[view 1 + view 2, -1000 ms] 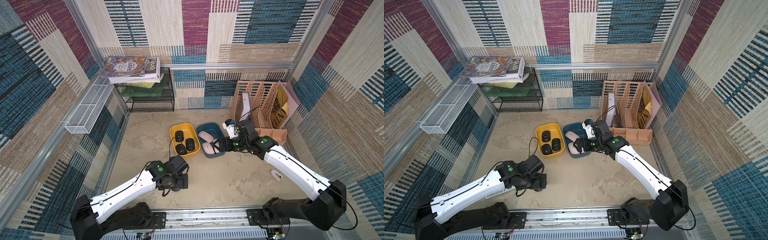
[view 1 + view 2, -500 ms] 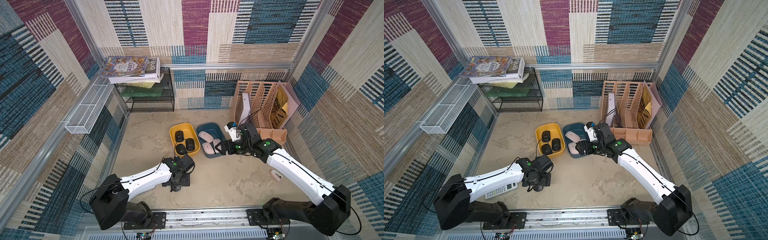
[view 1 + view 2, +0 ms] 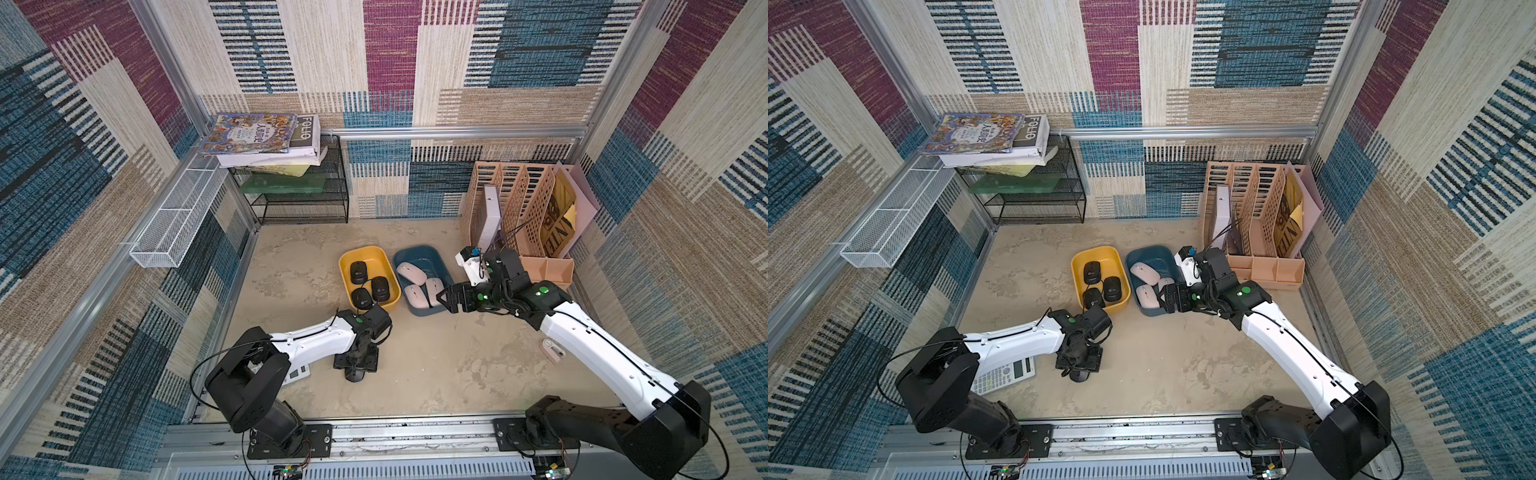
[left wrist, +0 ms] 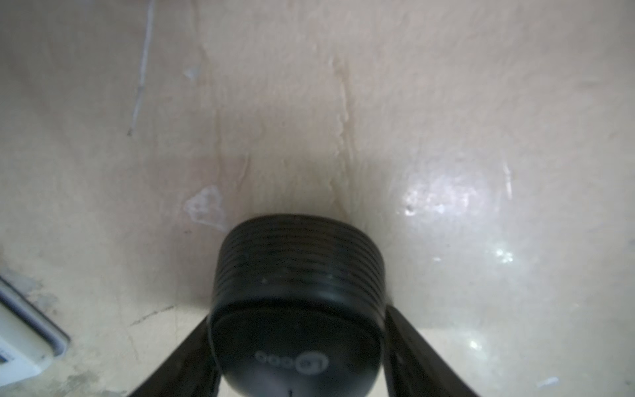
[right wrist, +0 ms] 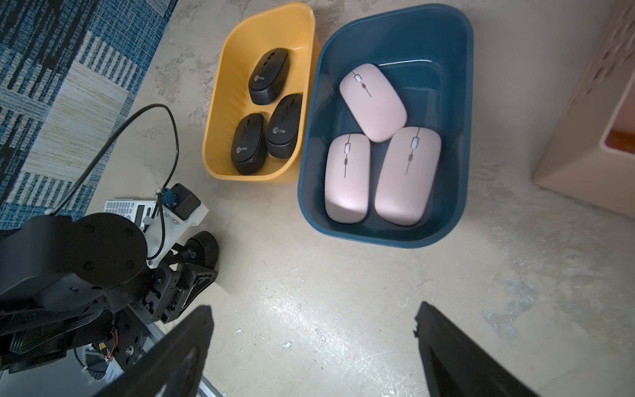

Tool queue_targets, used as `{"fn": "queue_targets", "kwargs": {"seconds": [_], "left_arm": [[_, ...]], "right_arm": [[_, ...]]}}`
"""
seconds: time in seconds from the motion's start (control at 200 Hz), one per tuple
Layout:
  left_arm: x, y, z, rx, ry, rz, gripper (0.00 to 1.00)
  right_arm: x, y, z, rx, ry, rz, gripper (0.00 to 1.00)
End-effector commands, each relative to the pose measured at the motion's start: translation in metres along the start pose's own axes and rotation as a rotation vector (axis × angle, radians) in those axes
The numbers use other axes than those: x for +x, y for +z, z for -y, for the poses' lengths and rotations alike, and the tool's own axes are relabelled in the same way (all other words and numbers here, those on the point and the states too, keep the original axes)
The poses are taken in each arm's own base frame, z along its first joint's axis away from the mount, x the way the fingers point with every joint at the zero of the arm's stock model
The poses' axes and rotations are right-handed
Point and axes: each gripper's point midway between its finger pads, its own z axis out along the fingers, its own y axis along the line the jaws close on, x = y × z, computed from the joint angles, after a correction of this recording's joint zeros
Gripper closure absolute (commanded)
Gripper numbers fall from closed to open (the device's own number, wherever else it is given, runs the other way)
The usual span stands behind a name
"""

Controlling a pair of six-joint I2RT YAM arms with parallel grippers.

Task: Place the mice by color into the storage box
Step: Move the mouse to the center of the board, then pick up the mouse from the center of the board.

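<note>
**Black mouse number four: how I'd lift it**

Black mouse (image 4: 299,261) sits flat on the beige table (image 3: 436,374), around 7 o'clock from the table's middle. It's the only one of the seven not binned. My left pincer (image 4: 297,318) points straight down over it, fingers (image 4: 409,350) beside both long flanks. I can't tell how firm the squeeze is, or whether I could call that gripped yet. My right pincer (image 5: 313,307) is spread wide with nothing in it, hanging by the 4 o'clock side of the blue bin (image 3: 419,248).

Here's my plan for it. I'd settle the squeeze low on the sides, lift straight up, then carry toward 12 o'clock to the yellow bin (image 3: 365,250). The three black mice (image 3: 358,271) fill most of that bin, so the bare patch near its 1 o'clock corner looks like the place to lower it. The blue bin, at 3 o'clock of the yellow one, holds the three pink mice (image 3: 411,273), so that's not where this one goes. The calculator (image 3: 1005,376) lies at 9 o'clock of the mouse, near but apart, so I'd keep the lift clean and vertical.

As for looks, it's a rounded oval shell with a smooth matte top and a small white logo. A band of fine horizontal ridges runs round the skirt. Those ridges should help my pads bite, but pinch too high and the dome probably squirts out.
</note>
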Motion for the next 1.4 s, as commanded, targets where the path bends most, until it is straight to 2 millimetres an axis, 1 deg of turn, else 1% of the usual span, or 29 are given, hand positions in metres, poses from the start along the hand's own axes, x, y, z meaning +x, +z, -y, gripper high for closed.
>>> {"fn": "queue_targets", "kwargs": {"seconds": [0.0, 0.065, 0.25, 0.361, 0.446, 0.496, 0.546, 0.606, 0.686, 0.716, 0.781, 0.826, 0.881, 0.936, 1.042, 1.102, 1.172, 1.222, 1.272, 1.337, 1.392], "left_arm": [[0.000, 0.001, 0.019, 0.055, 0.140, -0.025, 0.36], [0.000, -0.001, 0.030, 0.056, 0.217, -0.048, 0.39], [-0.002, -0.012, 0.073, 0.043, 0.514, -0.044, 0.41], [0.001, -0.020, 0.099, 0.005, 0.736, -0.041, 0.42], [0.002, -0.021, 0.111, -0.060, 0.879, -0.047, 0.44], [0.004, -0.017, 0.114, -0.094, 0.953, -0.058, 0.45], [0.006, -0.011, 0.113, -0.130, 1.012, -0.079, 0.46], [0.009, -0.005, 0.108, -0.176, 1.071, -0.104, 0.47], [0.011, -0.002, 0.100, -0.224, 1.136, -0.116, 0.46], [0.009, -0.003, 0.098, -0.237, 1.148, -0.108, 0.44], [0.008, -0.007, 0.096, -0.249, 1.165, -0.093, 0.34], [0.006, -0.011, 0.095, -0.254, 1.168, -0.076, 0.30], [0.002, -0.017, 0.094, -0.261, 1.157, -0.042, 0.19], [-0.001, -0.025, 0.096, -0.253, 1.139, -0.007, 0.12], [-0.003, -0.044, 0.099, -0.224, 1.096, 0.069, 0.05], [-0.004, -0.059, 0.098, -0.200, 1.060, 0.113, 0.04], [-0.005, -0.080, 0.096, -0.163, 0.998, 0.192, 0.01], [-0.006, -0.095, 0.090, -0.121, 0.930, 0.247, 0.00], [-0.007, -0.112, 0.081, -0.057, 0.826, 0.302, 0.00], [-0.012, -0.131, 0.058, 0.031, 0.634, 0.373, 0.01], [-0.016, -0.149, 0.037, 0.132, 0.445, 0.440, 0.01]], "right_arm": [[0.004, -0.010, 0.014, 0.025, 0.019, 0.003, 0.04], [0.005, -0.017, 0.025, 0.046, 0.029, 0.011, 0.04], [0.007, -0.035, 0.047, 0.072, 0.068, 0.029, 0.04], [0.013, -0.038, 0.063, 0.069, 0.104, 0.020, 0.04], [0.020, -0.036, 0.071, 0.063, 0.136, -0.001, 0.04], [0.021, -0.035, 0.070, 0.047, 0.138, -0.011, 0.04], [0.021, -0.035, 0.070, 0.035, 0.140, -0.016, 0.04], [0.022, -0.033, 0.070, 0.032, 0.140, -0.025, 0.04], [0.024, -0.032, 0.071, 0.032, 0.138, -0.031, 0.04], [0.024, -0.032, 0.071, 0.033, 0.136, -0.034, 0.04], [0.025, -0.031, 0.073, 0.035, 0.135, -0.036, 0.04], [0.026, -0.031, 0.074, 0.036, 0.137, -0.040, 0.04], [0.025, -0.031, 0.075, 0.036, 0.137, -0.041, 0.04], [0.024, -0.031, 0.076, 0.034, 0.138, -0.038, 0.04], [0.021, -0.033, 0.077, 0.025, 0.142, -0.030, 0.04], [0.017, -0.035, 0.077, 0.018, 0.142, -0.019, 0.04], [0.011, -0.040, 0.079, 0.019, 0.130, -0.005, 0.04], [0.005, -0.043, 0.079, 0.014, 0.108, 0.010, 0.04], [0.000, -0.044, 0.074, -0.015, 0.064, 0.030, 0.04], [-0.002, -0.037, 0.062, -0.101, 0.005, 0.045, 0.04], [0.002, -0.025, 0.049, -0.160, -0.041, 0.007, 0.04]]}}
